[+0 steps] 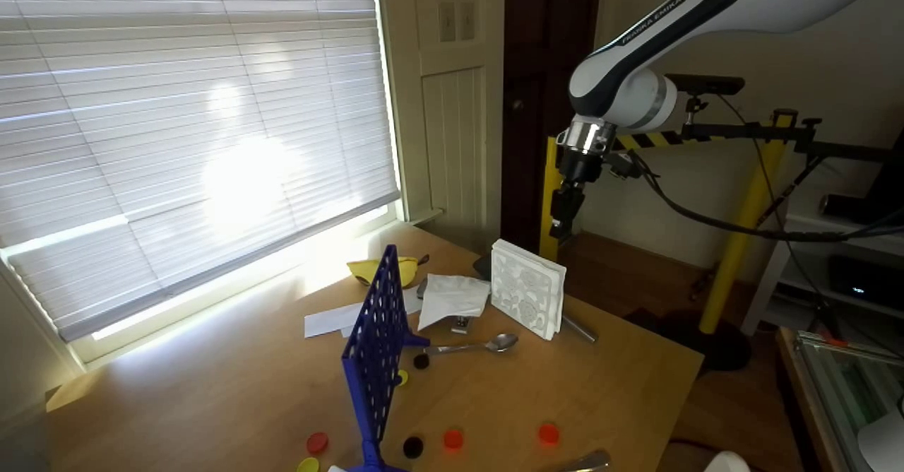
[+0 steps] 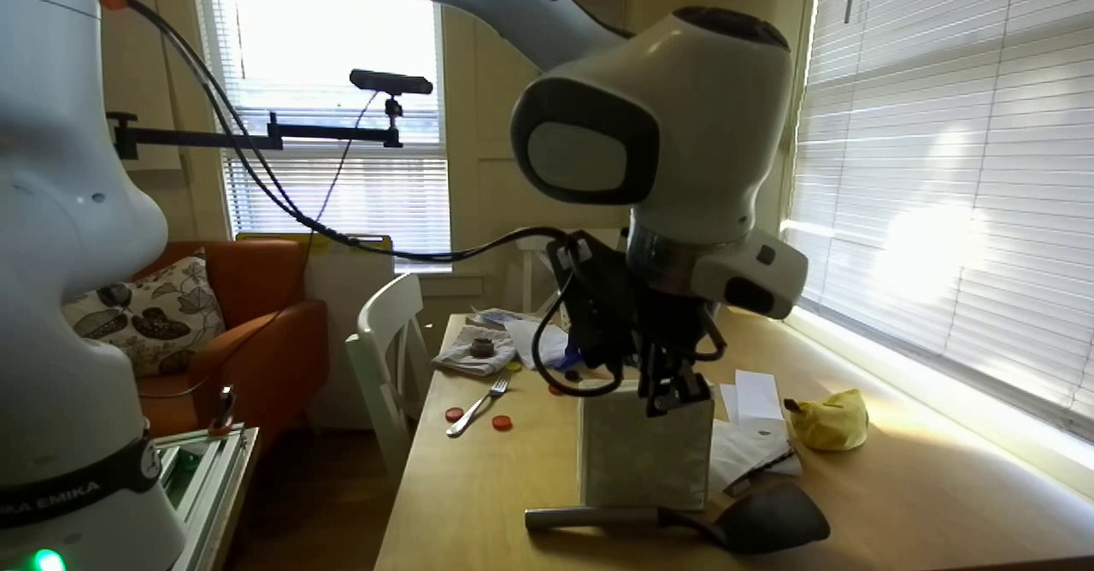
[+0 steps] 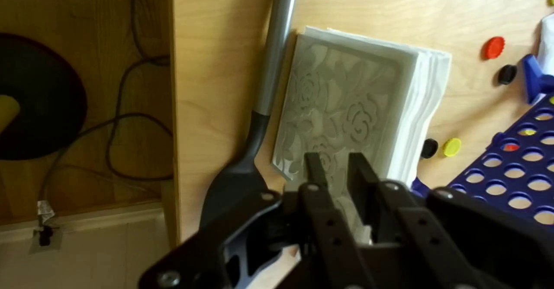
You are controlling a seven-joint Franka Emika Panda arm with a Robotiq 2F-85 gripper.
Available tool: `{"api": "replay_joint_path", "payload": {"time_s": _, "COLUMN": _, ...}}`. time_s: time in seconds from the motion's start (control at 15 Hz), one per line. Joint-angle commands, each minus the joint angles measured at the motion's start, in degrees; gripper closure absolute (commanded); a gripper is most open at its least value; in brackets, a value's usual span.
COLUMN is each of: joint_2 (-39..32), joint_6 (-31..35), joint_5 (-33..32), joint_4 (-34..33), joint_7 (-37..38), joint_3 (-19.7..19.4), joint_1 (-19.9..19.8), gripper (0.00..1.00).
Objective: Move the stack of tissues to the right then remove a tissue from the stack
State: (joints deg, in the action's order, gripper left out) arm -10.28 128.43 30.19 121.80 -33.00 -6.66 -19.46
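Tissue stack (image 1: 526, 290), nearly square, upright, broad face toward spatula (image 3: 268, 92)

In an exterior view, sunlit blinds (image 1: 191, 126) fill the upper left. In an exterior view, an orange armchair (image 2: 273, 353) stands lower left.

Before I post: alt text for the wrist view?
Robot gripper, jaws apart, seen against the flower-patterned face of a stack of tissues. A spatula lies left of the stack in the picture; small discs and a blue perforated panel sit right.
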Motion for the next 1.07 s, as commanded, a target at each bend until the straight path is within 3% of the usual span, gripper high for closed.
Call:
{"api": "replay_joint_path", "payload": {"time_s": 0.0, "joint_2": -0.8, "joint_6": 1.7, "joint_5": 5.0, "joint_4": 0.2, "joint_7": 1.0, "joint_3": 0.5, "joint_1": 1.9, "gripper": 0.75}}
{"api": "replay_joint_path", "payload": {"time_s": 0.2, "joint_2": -1.8, "joint_6": 2.6, "joint_5": 6.7, "joint_4": -0.1, "joint_7": 1.6, "joint_3": 1.2, "joint_1": 3.4, "gripper": 0.64}}
{"api": "replay_joint_path", "payload": {"time_s": 0.73, "joint_2": -3.5, "joint_6": 5.4, "joint_5": 6.7, "joint_4": -0.4, "joint_7": 3.5, "joint_3": 2.2, "joint_1": 5.2, "gripper": 0.73}}
{"api": "replay_joint_path", "payload": {"time_s": 1.0, "joint_2": -2.5, "joint_6": 5.4, "joint_5": 6.5, "joint_4": -0.2, "joint_7": 3.6, "joint_3": 1.9, "joint_1": 4.7, "gripper": 0.65}}
